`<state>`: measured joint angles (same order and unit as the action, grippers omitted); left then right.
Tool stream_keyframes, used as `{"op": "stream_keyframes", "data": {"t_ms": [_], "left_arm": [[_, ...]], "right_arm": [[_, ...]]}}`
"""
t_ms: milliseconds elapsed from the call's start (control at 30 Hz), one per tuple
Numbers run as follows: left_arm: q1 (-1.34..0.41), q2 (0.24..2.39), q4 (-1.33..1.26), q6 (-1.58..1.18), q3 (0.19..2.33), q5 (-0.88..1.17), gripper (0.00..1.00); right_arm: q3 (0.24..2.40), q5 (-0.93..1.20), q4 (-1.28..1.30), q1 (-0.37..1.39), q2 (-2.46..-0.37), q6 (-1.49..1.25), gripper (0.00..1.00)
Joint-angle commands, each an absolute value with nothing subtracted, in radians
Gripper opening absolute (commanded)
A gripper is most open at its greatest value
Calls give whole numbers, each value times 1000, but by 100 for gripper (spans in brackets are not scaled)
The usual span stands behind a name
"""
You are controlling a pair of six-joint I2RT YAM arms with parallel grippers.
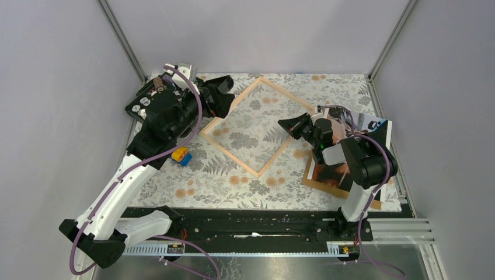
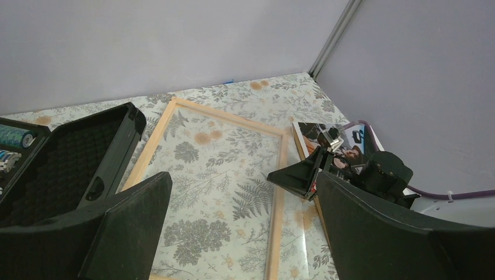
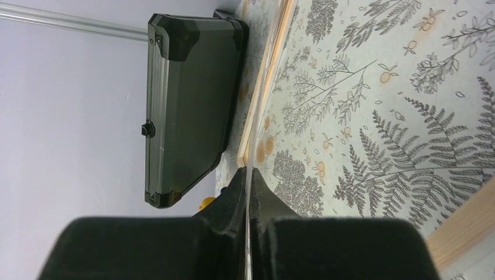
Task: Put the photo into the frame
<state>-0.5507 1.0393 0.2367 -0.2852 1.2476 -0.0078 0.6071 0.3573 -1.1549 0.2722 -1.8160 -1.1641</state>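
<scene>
While pale-wood frame (image 1: 254,127) lies flat, see-through, left tool (image 2: 244,179) gapes empty; right tool (image 3: 246,176) pinched closed on the edge of a thin clear sheet.

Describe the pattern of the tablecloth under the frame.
Pale cloth with grey ferns, leaves and small orange blossoms; clearest in the right wrist view.

Nothing legible anywhere: the photo (image 2: 353,139) shows only small patches too blurred to read, and no lettering can be made out on the black case (image 3: 187,105).
</scene>
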Motion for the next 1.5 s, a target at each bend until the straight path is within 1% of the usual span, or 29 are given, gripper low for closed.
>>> {"op": "stream_keyframes", "data": {"t_ms": [0, 67, 200, 300, 1033, 1467], "left_arm": [[-547, 1028, 184, -292, 1241, -5, 99], [-547, 1031, 184, -294, 1241, 23, 99], [-547, 1035, 184, -296, 1241, 27, 99], [-547, 1035, 184, -295, 1241, 23, 99], [-547, 1032, 185, -295, 1240, 25, 99], [-546, 1034, 184, -296, 1241, 31, 99]], "right_arm": [[588, 287, -1182, 282, -1745, -1137, 0], [583, 281, -1179, 282, -1752, -1146, 0], [570, 283, -1228, 282, -1780, -1182, 0], [560, 263, -1218, 282, -1774, -1176, 0], [625, 295, -1218, 285, -1817, -1155, 0], [655, 329, -1291, 294, -1872, -1230, 0]]}}
